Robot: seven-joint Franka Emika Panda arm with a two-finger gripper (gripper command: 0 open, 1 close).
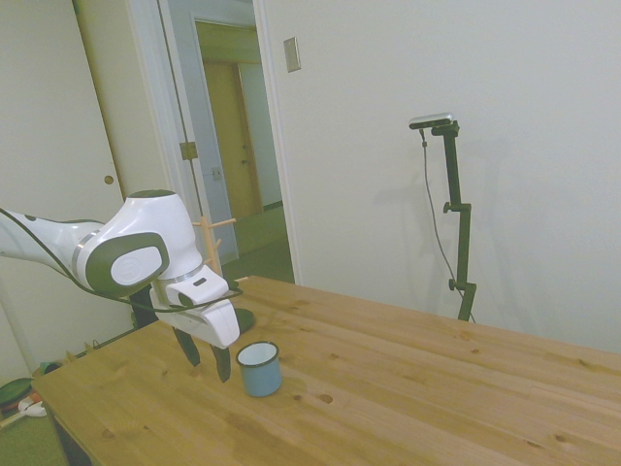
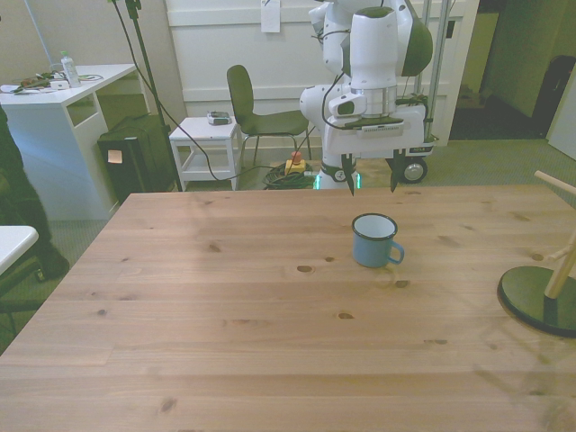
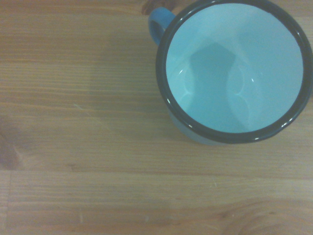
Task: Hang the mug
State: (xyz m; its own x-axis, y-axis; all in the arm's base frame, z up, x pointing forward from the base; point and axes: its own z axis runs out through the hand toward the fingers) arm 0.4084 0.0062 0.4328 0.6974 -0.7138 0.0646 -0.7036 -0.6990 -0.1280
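mug upright on the bench, well apart from the peg stand | gripper spread wide, empty, just behind mug | risk: fingers clip the rim and tip it, or a loose rim grab swings off the peg

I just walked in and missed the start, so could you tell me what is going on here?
The white arm's gripper hangs open just behind the light-blue mug, holding nothing. The mug stands upright on the wooden table, its handle toward the front view's right. A wooden mug stand with pegs waits at the table's edge on the front view's right. The mug is not yet grasped or hung.
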